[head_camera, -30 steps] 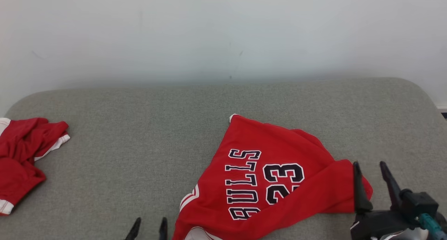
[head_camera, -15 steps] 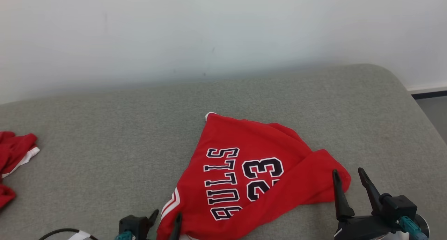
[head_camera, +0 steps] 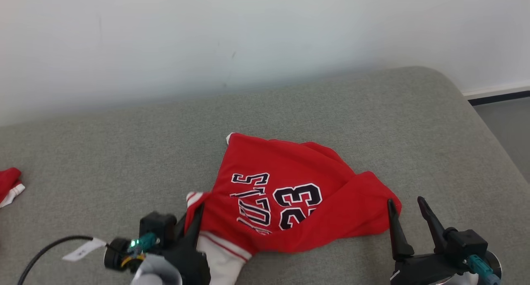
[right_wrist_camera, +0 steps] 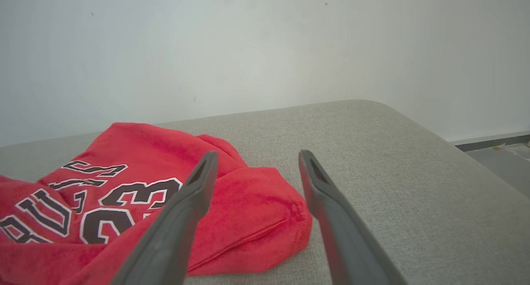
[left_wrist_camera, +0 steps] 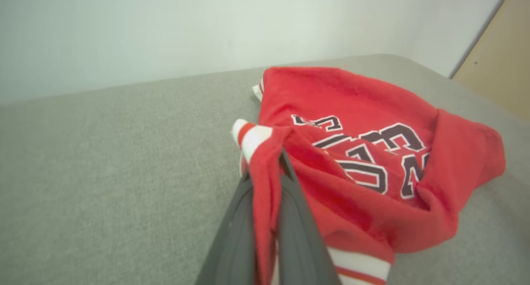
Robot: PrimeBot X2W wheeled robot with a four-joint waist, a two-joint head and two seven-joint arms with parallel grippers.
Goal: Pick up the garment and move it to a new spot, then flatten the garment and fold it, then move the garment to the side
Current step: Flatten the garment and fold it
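The garment (head_camera: pixel 290 194) is a red jersey with black "BULLS 23" lettering, lying rumpled on the grey cushion (head_camera: pixel 124 152). My left gripper (head_camera: pixel 194 218) is shut on its white-and-red trimmed edge at the garment's left side; the left wrist view has the pinched fabric (left_wrist_camera: pixel 265 185) standing up between the two dark fingers. My right gripper (head_camera: pixel 405 210) stands open at the garment's right end, nothing between its fingers. In the right wrist view the garment (right_wrist_camera: pixel 136 202) lies to the left, its right corner just beyond the open fingers.
Another red cloth (head_camera: pixel 10 185) lies at the cushion's far left edge. A pale wall (head_camera: pixel 265 36) rises behind the cushion. The cushion's rounded right corner drops to the floor (head_camera: pixel 505 119). A black cable with a white tag (head_camera: pixel 80 249) trails from my left wrist.
My left gripper has gone from open to shut on the garment's trimmed left edge, bunching the lettering. The camera has swung right, so the whole scene has slid left in the head view.
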